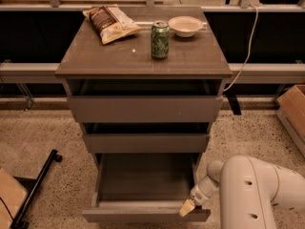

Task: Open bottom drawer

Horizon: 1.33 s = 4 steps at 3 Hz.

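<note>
Grey-brown bottom drawer (138,215) open, claw (187,207) at its front rim, grip unclear.

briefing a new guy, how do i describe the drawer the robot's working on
Find the grey-brown cabinet with a green can on top. Its lowest drawer, by the floor, is the one. Only it is pulled far out, with the hand at its front right corner.
</note>
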Each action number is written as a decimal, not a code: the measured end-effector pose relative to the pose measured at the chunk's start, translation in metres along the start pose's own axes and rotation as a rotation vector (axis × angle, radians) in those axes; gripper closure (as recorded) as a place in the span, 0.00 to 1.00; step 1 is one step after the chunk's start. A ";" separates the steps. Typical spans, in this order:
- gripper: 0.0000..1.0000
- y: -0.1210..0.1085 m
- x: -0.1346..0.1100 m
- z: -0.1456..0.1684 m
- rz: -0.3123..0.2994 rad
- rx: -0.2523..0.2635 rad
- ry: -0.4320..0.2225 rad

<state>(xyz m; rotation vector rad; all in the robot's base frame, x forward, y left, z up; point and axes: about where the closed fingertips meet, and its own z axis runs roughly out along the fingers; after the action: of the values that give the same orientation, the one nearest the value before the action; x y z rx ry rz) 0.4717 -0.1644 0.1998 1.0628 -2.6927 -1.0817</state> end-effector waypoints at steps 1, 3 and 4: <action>0.73 -0.001 0.025 -0.012 0.072 0.010 -0.011; 0.27 0.001 0.025 -0.014 0.072 0.009 -0.011; 0.04 0.003 0.025 -0.013 0.072 0.007 -0.010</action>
<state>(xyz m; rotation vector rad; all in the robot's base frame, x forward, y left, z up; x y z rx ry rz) 0.4550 -0.1862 0.2068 0.9554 -2.7210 -1.0693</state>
